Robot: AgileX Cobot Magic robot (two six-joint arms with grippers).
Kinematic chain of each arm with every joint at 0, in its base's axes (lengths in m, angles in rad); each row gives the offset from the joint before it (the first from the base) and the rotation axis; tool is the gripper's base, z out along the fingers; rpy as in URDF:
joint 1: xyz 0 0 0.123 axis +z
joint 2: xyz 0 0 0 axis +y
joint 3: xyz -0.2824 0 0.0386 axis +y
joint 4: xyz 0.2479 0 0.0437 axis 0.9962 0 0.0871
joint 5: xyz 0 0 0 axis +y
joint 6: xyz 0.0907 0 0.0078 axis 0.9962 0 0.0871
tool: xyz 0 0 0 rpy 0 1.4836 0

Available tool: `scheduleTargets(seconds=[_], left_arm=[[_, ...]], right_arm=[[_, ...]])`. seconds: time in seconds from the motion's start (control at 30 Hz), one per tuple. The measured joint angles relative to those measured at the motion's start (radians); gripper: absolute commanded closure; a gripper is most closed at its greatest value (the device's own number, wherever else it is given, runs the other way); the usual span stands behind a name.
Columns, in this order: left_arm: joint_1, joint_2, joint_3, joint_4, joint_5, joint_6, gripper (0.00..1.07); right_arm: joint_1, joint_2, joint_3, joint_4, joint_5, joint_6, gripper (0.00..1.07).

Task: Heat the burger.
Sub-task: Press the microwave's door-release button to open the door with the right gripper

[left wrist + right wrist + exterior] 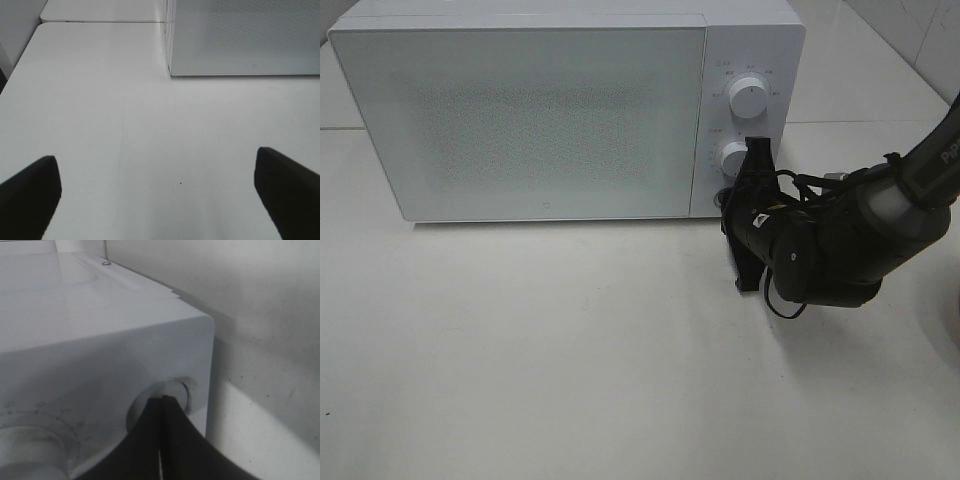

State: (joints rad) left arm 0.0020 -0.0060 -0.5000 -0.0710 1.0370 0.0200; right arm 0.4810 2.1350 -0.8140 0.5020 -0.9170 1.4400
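The burger shows in no view. The white microwave stands at the back of the table with its door closed. My right gripper is shut, and its joined tips rest against the round button below the lower knob, which also shows in the right wrist view. My left gripper is open over bare table, with nothing between its fingers; the exterior high view does not show it. The microwave's lower corner lies ahead of it.
The upper knob sits above the lower one on the control panel. The right arm stretches in from the right edge, low over the white table. More white tabletop runs behind the microwave.
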Motion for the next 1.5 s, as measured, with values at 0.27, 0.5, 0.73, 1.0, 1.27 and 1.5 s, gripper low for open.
scheduleTargets(seconds=[0.27, 0.5, 0.73, 1.0, 1.27, 1.5], left_arm=[[0.000, 0.000, 0.000, 0.000, 0.000, 0.000, 0.09], [0.000, 0.000, 0.000, 0.000, 0.000, 0.000, 0.09], [0.000, 0.000, 0.000, 0.000, 0.000, 0.000, 0.09], [0.000, 0.000, 0.000, 0.000, 0.000, 0.000, 0.09], [0.000, 0.000, 0.000, 0.000, 0.000, 0.000, 0.09], [0.000, 0.000, 0.000, 0.000, 0.000, 0.000, 0.09]], right_arm=[[0.002, 0.007, -0.012, 0.032, -0.020, -0.009, 1.07], [-0.001, 0.028, -0.055, 0.033, 0.024, -0.037, 1.07], [-0.017, 0.028, -0.060, 0.009, 0.036, -0.056, 1.07], [-0.021, 0.025, -0.056, -0.006, 0.038, -0.056, 1.07], [-0.035, -0.001, -0.033, -0.035, 0.048, -0.056, 1.07], [-0.046, -0.048, 0.018, -0.059, 0.084, -0.056, 1.07]])
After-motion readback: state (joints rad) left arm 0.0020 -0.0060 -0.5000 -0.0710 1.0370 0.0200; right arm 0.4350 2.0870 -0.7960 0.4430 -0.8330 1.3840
